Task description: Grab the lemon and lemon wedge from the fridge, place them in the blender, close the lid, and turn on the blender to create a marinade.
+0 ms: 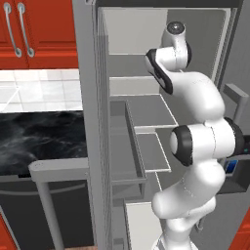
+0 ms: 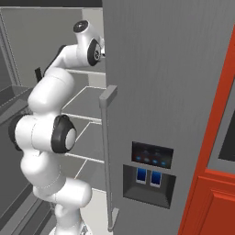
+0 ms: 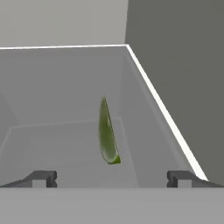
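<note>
Lemon wedge (image 3: pixel 107 133): green sliver standing on edge on the pale fridge shelf (image 3: pixel 52 140), ahead of the gripper (image 3: pixel 112 178), between its wide-spread, empty fingertips.
Left base view: arm (image 1: pixel 195 141) reaches into the open fridge (image 1: pixel 146 112).
Right base view: fridge door (image 2: pixel 160 92), bar handle (image 2: pixel 108 156) right of arm.

1. The white arm (image 2: pixel 48 137) is rising at the left and reaching into the open fridge (image 2: pixel 87 110).
2. The closed grey door (image 2: pixel 183 69), with its long bar handle (image 2: pixel 108 156) and dispenser panel (image 2: pixel 150 176), is standing beside a red cabinet (image 2: pixel 215 183).
</note>
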You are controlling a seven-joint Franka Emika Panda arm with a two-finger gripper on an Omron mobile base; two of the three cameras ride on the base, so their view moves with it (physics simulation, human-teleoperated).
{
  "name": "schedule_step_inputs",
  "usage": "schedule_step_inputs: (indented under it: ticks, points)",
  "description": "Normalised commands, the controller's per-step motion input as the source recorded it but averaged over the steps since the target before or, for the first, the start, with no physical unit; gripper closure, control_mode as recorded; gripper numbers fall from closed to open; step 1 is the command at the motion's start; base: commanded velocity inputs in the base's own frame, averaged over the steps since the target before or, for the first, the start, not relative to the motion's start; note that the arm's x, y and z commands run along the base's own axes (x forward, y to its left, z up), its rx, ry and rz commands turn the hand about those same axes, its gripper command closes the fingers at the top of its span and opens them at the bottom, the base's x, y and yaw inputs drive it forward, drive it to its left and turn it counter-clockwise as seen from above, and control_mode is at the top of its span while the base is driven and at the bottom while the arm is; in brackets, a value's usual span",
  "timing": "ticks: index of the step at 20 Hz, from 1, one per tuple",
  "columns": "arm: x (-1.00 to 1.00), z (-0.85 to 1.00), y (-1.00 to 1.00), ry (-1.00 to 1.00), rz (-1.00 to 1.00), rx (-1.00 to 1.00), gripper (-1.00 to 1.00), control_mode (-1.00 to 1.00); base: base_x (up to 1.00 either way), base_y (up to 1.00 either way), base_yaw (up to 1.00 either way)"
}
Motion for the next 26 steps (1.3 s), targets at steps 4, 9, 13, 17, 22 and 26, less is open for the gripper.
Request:
schedule_step_inputs:
  ticks: [4,9,13,17,22,26]
  points:
    - [0.30,-0.14,-0.01,0.00,0.03,0.00,-1.00,-1.00,0.00,0.00,0.00]
    - [0.40,-0.07,0.00,0.00,0.04,0.01,-1.00,-1.00,0.00,0.00,0.00]
    - [0.41,-0.12,0.00,0.00,0.07,0.01,-1.00,-1.00,0.00,0.00,0.00]
    - [0.24,-0.21,0.00,0.03,0.08,0.01,-1.00,-1.00,0.00,0.00,0.00]
    - [0.14,-0.20,0.00,0.04,0.08,0.04,-1.00,-1.00,0.00,0.00,0.00]
    - [0.19,-0.19,0.00,0.06,0.07,0.04,-1.00,-1.00,0.00,0.00,0.00]
